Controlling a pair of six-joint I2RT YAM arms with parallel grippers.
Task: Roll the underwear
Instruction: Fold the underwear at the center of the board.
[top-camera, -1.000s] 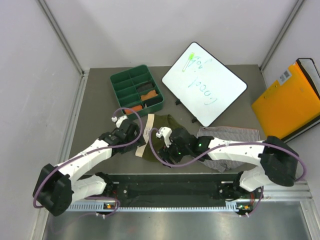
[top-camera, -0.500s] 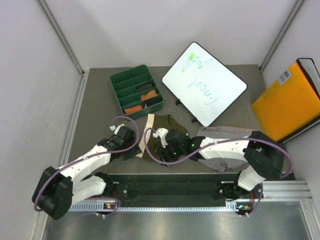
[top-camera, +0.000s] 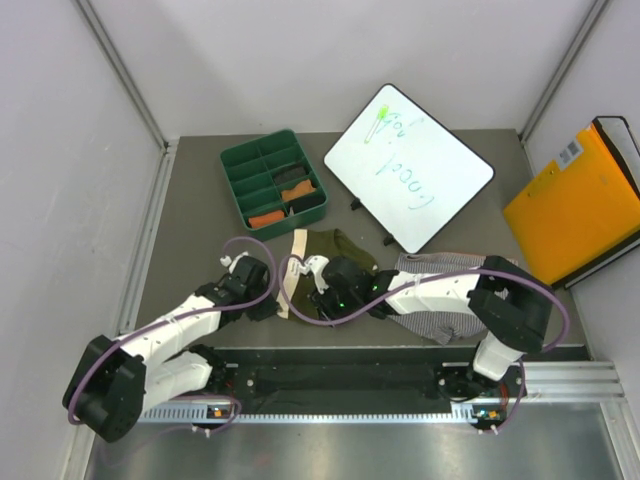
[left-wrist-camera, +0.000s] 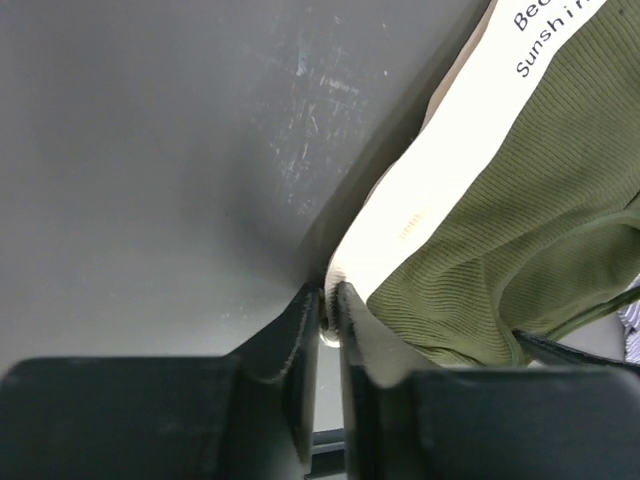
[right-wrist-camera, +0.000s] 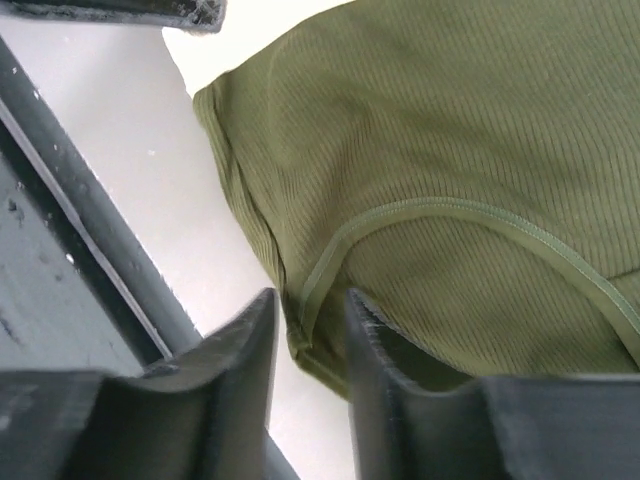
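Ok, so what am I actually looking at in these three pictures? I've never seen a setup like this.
Two white robot arms, the left arm and the right arm, are bolted at the near edge of a grey table. The big picture looks down from above. The other two come from small cameras on each wrist. On the table are olive green ribbed underwear with a cream waistband, grey striped underwear, a green plastic divided tray, a white board and, at the right edge, an orange folder. The left gripper pinches the waistband's corner. The right gripper has its fingers either side of the green hem. Whether it grips yet, I cannot tell.
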